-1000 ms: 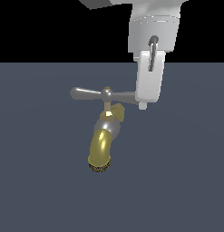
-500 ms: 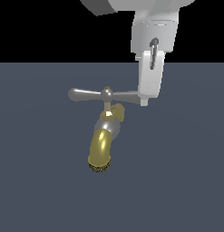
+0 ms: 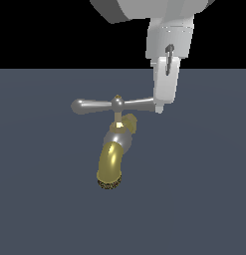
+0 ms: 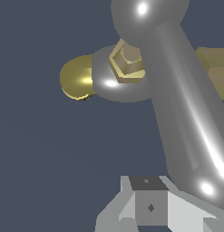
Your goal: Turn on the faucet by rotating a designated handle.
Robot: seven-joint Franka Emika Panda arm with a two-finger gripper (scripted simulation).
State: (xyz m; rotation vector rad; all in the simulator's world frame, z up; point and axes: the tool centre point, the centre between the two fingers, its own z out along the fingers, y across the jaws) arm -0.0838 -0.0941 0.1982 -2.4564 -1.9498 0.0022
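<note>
A flat slate-grey floor (image 3: 194, 209) fills the lower part of the exterior view, meeting a plain black backdrop (image 3: 45, 32) above.

You see the handle (image 3: 110, 105) as polished silver-grey metal, smooth and glossy, with bright highlights on its rounded bulbs; in the wrist view the bar (image 4: 186, 104) shows a streaked specular sheen. Its hub carries a brass-coloured hex nut (image 4: 127, 61), faceted and duller. The faucet (image 3: 114, 154) has a shiny brass-gold spout, smooth and mirror-like, a glossy silver collar (image 3: 116, 136), and a dark, ribbed, rough-looking mouth (image 3: 109, 184) at 6 o'clock of the spout. The gripper (image 3: 165, 89) looks like matt white-grey plastic, smooth and unreflective. The floor (image 3: 45, 209) is flat, matt slate-blue.
</note>
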